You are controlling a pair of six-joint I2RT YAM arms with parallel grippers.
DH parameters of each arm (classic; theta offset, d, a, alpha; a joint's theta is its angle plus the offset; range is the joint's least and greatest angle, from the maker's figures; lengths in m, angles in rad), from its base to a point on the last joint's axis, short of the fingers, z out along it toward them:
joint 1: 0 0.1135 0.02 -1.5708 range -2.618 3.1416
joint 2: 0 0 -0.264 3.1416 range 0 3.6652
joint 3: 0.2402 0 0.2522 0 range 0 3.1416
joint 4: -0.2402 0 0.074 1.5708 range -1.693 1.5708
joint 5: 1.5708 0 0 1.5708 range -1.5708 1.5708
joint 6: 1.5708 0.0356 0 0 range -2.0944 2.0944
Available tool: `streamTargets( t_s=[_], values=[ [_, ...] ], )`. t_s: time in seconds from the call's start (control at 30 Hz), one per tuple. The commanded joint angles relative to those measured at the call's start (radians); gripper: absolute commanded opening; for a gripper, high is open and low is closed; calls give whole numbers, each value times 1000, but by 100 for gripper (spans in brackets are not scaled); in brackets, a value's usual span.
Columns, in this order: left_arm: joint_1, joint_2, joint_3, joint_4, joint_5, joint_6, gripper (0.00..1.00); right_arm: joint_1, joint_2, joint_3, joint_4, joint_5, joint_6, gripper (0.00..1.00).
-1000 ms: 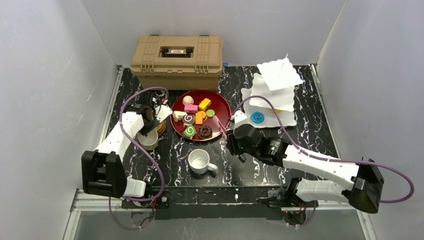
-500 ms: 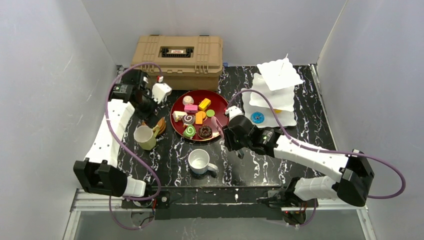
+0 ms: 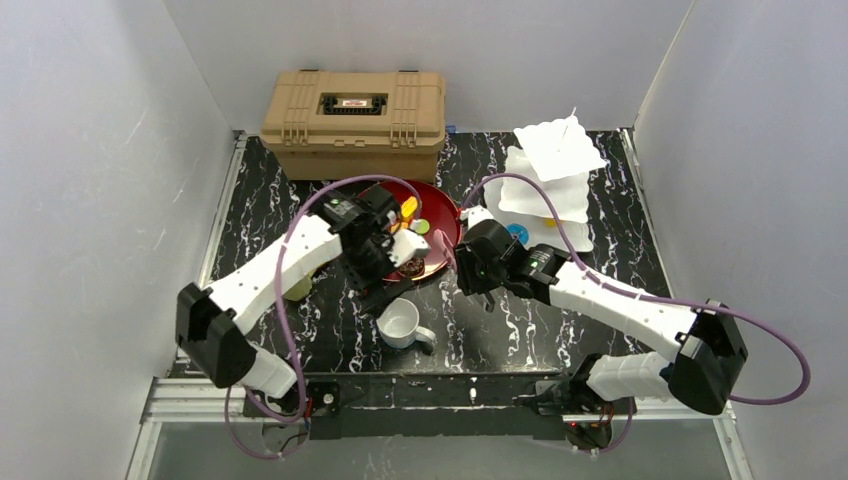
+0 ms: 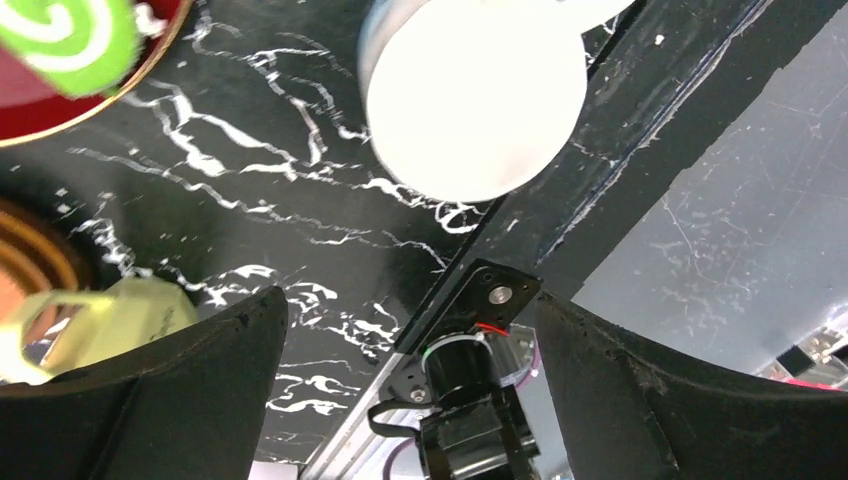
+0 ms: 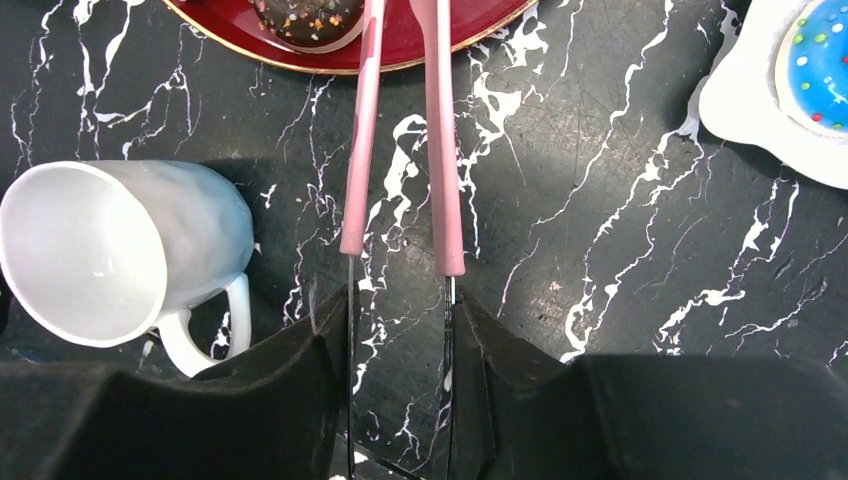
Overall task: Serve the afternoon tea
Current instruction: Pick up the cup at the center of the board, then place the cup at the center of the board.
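Left gripper (image 4: 408,305): we see jaws wide, empty; white mug (image 4: 475,100) ahead, untouched.
Right gripper (image 5: 400,310): narrow, clamping tongs (image 5: 438,150); chocolate donut (image 5: 305,12) ahead, by left tong arm.

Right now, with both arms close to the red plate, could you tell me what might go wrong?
1. The left gripper hangs open close to the white mug; a low sweep could knock it over.
2. It is also crowding the red plate, where the right gripper aims its tongs, so the arms may collide.
3. The tongs hover beside the chocolate donut at the plate's rim; a weak pinch could drop it.
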Motion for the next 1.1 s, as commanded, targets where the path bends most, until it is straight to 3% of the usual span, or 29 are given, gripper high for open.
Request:
streamTargets(
  t_s=[0.0, 0.17, 0.4, 0.43, 0.53, 0.83, 1.07],
  values=[
    [-76, 69, -28, 62, 14, -67, 91, -18, -35, 21, -4, -9, 9, 44],
    [-99, 152, -72, 140, 26, -96, 86, -29, -55, 22, -19, -5, 5, 44],
    [-103, 198, -159, 270, -65, -115, 62, -36, -95, -8, -11, -2, 22, 44],
    [-103, 201, -172, 283, -76, -112, 53, -38, -99, -12, -11, -1, 26, 44],
    [-105, 216, -200, 294, -128, -102, 0, -41, -108, -24, -8, -1, 32, 44],
    [-73, -3, -354, 318, -470, -6, 0, -49, -109, -42, 4, -27, 35, 44],
    [109, -160, -465, 410, -610, 206, 0, -50, -98, -41, 22, -56, 34, 44]
  ],
)
